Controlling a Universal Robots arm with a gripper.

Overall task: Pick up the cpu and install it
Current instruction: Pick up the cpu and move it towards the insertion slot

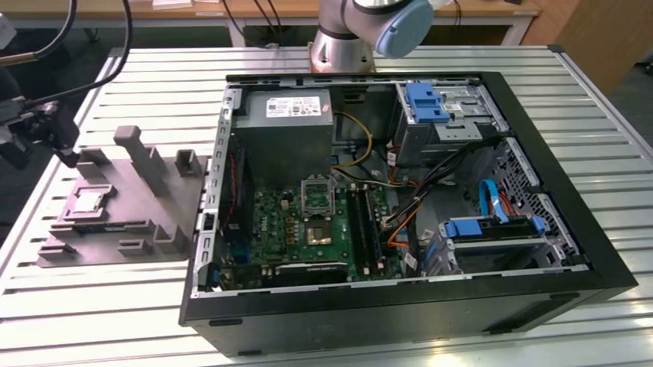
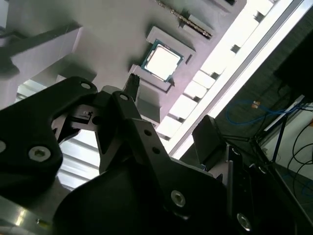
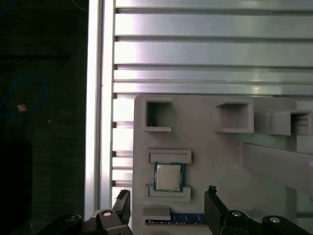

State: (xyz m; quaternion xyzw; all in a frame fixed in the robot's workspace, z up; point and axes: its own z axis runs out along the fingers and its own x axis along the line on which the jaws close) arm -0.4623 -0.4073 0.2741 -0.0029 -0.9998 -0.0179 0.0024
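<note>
CPU [image 3: 168,176] lies flat, silvery top up, in a shallow recess of the grey fixture [image 3: 220,161], which I see resting on the slatted tabletop [image 3: 195,49] beside the open computer case [image 1: 408,191]. My pincer [image 3: 167,196] hangs above the chip, released, one finger on either side, clear of it.

This looks like a robotics lab or workshop. A silvery slatted aluminium-profile table [image 1: 571,107] carries an open black desktop computer case [image 1: 408,313] with its green circuit board [image 1: 296,222] laid bare. Near the table's edge on the exterior view's left lies a grey moulded plastic fixture [image 1: 168,202]. A grey-and-blue robot arm [image 1: 352,34] stands at the far edge, with wooden desks [image 1: 475,11] behind it.
</note>
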